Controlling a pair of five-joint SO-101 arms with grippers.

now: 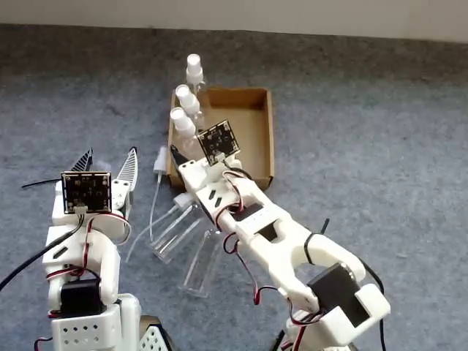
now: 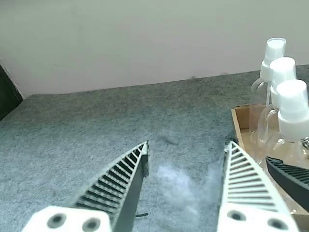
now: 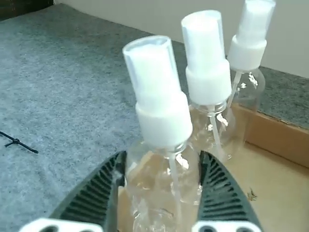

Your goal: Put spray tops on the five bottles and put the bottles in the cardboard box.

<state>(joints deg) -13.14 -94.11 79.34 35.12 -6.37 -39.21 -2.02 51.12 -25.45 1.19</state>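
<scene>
Though base hidden, bottle (image 3: 161,174) (seemingly) boxed

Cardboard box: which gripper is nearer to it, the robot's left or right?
Right. The right gripper is at the wall of the cardboard box, part open around a capped bottle; the left gripper, open, sits apart from it over the carpet.

Three capped bottles (image 1: 186,97) stand in a row along the cardboard box's (image 1: 257,99) left wall: nearest bottle (image 1: 181,119), middle bottle (image 3: 208,72), farthest bottle (image 1: 194,67). Two uncapped bottles (image 1: 174,225) lie on the carpet (image 1: 380,124) just off the box's near-left corner. One loose spray top (image 1: 160,159) lies beside that wall; a thin tube (image 1: 139,248) nearby may belong to a second.
</scene>
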